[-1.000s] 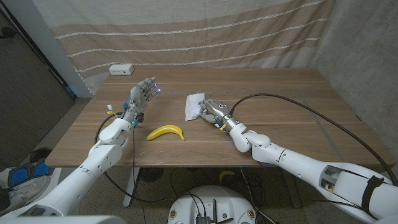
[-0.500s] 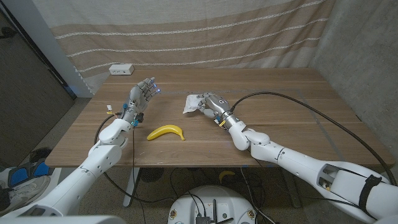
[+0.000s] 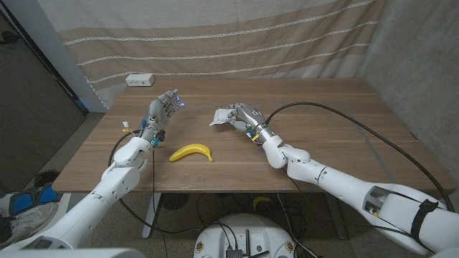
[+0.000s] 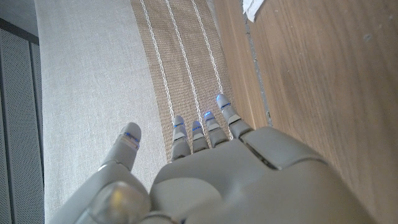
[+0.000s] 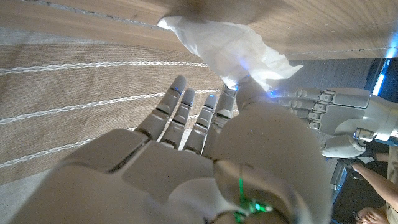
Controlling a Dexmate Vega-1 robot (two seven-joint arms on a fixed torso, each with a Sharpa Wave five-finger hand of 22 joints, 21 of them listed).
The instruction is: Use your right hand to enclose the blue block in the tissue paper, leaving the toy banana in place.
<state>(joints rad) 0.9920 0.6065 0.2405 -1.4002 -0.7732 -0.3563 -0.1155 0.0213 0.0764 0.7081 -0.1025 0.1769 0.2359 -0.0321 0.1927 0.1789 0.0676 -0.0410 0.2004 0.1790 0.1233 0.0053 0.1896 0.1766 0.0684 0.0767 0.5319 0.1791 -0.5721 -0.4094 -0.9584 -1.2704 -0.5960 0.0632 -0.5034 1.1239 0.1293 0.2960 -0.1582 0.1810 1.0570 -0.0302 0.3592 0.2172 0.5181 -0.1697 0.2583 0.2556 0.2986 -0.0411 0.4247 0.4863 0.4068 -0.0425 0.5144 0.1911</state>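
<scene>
Since the earlier frames, the right hand (image 3: 242,115) has risen a little above the middle of the bench (image 3: 344,136) and lifted the near edge of the tissue paper (image 3: 219,117), which now sits bunched at the fingertips instead of lying spread out. In the right wrist view, the thumb and one finger pinch a fold of the tissue paper (image 5: 239,50); the remaining fingers (image 5: 173,109) are extended and apart, touching nothing. The blue block is hidden; its position cannot be determined. The toy banana (image 3: 191,152) lies on the bench nearer the robot, to the left of the right hand and well apart from the paper, unchanged in position. The left hand (image 3: 163,109) is raised off the bench, fingers spread upward, holding nothing; the left wrist view shows its fingers (image 4: 205,124) extended and separated. A white box (image 3: 140,80) rests at the far left corner of the bench.
</scene>
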